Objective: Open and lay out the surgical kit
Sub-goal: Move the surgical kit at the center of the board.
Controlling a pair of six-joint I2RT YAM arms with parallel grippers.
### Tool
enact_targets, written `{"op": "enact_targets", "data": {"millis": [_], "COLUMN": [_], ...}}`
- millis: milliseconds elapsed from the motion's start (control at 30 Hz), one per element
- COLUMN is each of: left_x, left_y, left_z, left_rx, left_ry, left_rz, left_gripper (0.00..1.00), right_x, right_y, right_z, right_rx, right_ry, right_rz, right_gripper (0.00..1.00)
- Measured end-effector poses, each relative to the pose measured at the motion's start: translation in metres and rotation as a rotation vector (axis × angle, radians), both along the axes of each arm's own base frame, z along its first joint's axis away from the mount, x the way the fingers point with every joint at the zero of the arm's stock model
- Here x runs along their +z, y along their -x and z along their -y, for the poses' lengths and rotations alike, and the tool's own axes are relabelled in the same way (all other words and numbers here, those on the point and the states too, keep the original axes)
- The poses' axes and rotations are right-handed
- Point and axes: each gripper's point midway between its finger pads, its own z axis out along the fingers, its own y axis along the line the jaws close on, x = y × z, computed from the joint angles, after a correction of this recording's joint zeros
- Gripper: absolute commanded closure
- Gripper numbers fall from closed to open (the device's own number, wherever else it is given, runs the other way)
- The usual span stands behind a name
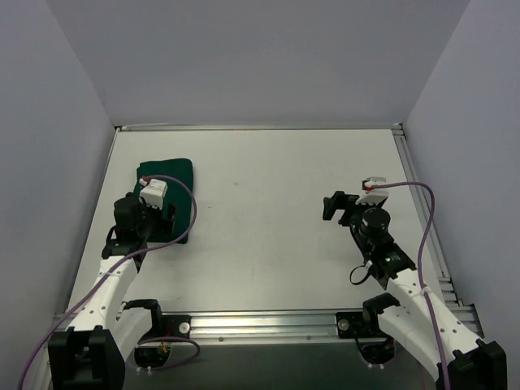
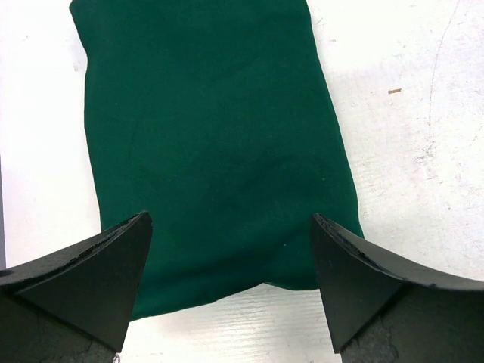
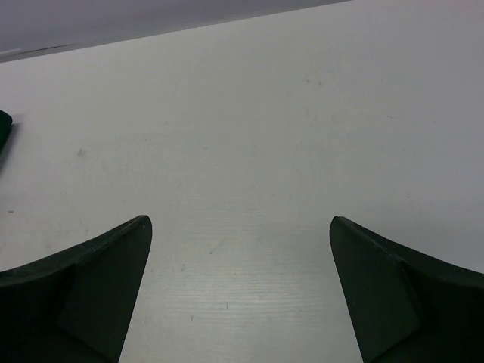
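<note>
The surgical kit (image 1: 169, 173) is a folded, closed bundle of dark green cloth lying at the left of the white table (image 1: 268, 244); its contents are hidden inside the wrap. My left gripper (image 1: 158, 223) hovers over the bundle's near end. In the left wrist view the kit (image 2: 212, 136) fills the middle, and the left gripper (image 2: 231, 219) stands open, its fingers straddling the cloth's near edge with nothing gripped. My right gripper (image 1: 331, 207) is open at the right of the table, pointing left. The right wrist view shows the right gripper (image 3: 240, 219) over bare tabletop, with a sliver of the kit (image 3: 4, 128) at the left edge.
Grey walls enclose the table on the left, back and right. A metal rail (image 1: 268, 325) runs along the near edge between the arm bases, and another rail (image 1: 422, 211) along the right side. Purple cables (image 1: 426, 219) loop off both wrists.
</note>
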Motion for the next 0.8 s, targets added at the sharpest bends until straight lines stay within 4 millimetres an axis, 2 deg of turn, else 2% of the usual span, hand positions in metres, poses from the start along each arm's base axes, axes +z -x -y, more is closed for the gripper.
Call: {"op": "enact_targets", "data": {"millis": [133,233,333,367,400,467,533,600,667,733,800], "left_x": [0.000,0.010,0.030,0.037,0.045,0.056,0.060,0.057,0.046,0.027,0.001], "left_y": [0.002,0.003,0.000,-0.001,-0.004,-0.013,-0.021,-0.029,-0.037,-0.049,-0.060], "left_z": [-0.001,-0.002,-0.008,-0.012,-0.017,-0.038,-0.072,-0.108,-0.136,-0.146,-0.147], "left_rx": [0.020,-0.019,-0.045,-0.042,-0.034,0.002,0.077,0.153,0.203,0.208,0.197], "left_ry": [0.011,-0.038,-0.108,-0.126,-0.137,-0.131,-0.090,-0.050,-0.008,0.050,0.108], "left_rz": [-0.018,-0.049,-0.069,-0.085,-0.100,-0.141,-0.187,-0.236,-0.294,-0.368,-0.443], "left_gripper": [0.06,0.06,0.06,0.06,0.06,0.00,0.13,0.15,0.15,0.12,0.11], "right_x": [-0.001,-0.004,-0.007,-0.008,-0.010,-0.014,-0.025,-0.040,-0.050,-0.058,-0.062], "right_y": [0.000,0.000,-0.002,-0.003,-0.005,-0.011,-0.016,-0.019,-0.021,-0.024,-0.028], "right_z": [-0.001,-0.009,-0.022,-0.027,-0.032,-0.047,-0.064,-0.087,-0.114,-0.141,-0.162], "right_rx": [0.005,0.039,0.082,0.091,0.103,0.136,0.165,0.204,0.255,0.304,0.345], "right_ry": [-0.005,-0.028,-0.071,-0.094,-0.117,-0.176,-0.216,-0.226,-0.221,-0.218,-0.222], "right_rz": [-0.003,-0.023,-0.060,-0.075,-0.093,-0.128,-0.177,-0.241,-0.291,-0.327,-0.343], "right_gripper": [0.00,0.01,0.09,0.15,0.17,0.21,0.23,0.23,0.23,0.23,0.23]}}
